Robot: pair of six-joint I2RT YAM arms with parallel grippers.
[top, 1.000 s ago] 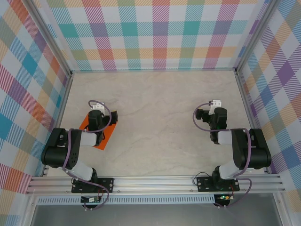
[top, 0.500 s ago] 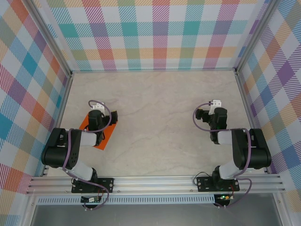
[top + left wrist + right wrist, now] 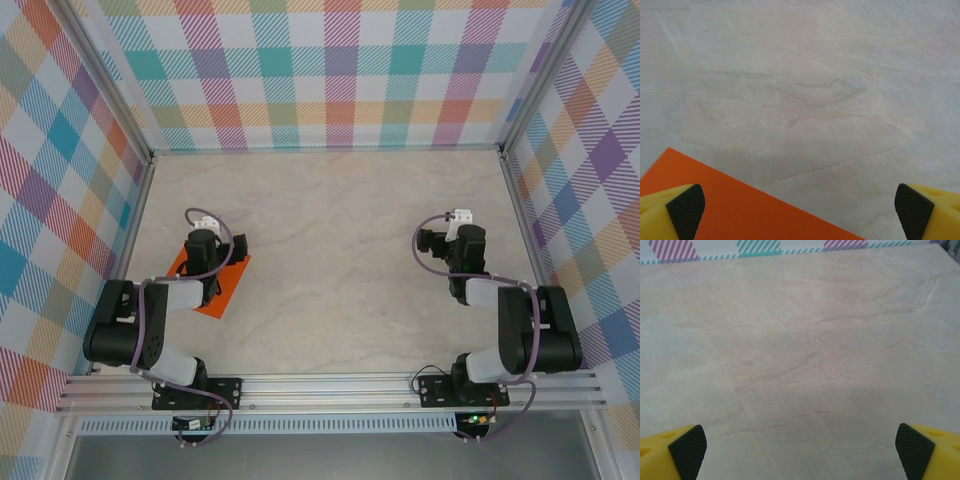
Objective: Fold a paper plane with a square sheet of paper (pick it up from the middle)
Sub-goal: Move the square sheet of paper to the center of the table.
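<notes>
The square sheet of paper [image 3: 227, 287] lies flat on the marble table [image 3: 330, 220] at the left, bright orange, partly covered by my left arm. My left gripper [image 3: 204, 238] hovers over the sheet's far edge, open and holding nothing. In the left wrist view the orange sheet [image 3: 740, 212] fills the lower left corner, and my left gripper [image 3: 800, 214] has its yellow fingers [image 3: 686, 210] far apart. My right gripper [image 3: 460, 236] stands open over bare table at the right, shown in the right wrist view [image 3: 801, 451] with nothing between its black pads [image 3: 914, 450]. The paper plane is out of view.
Checked walls [image 3: 330, 70] close the table in at the back and both sides. A metal rail [image 3: 330, 388] with the two arm bases runs along the near edge. Bare marble stretches between the two arms.
Both arms have shifted slightly: the left gripper edged a little left over the sheet, and the right arm's elbow swung slightly right. Both grippers stayed open.
</notes>
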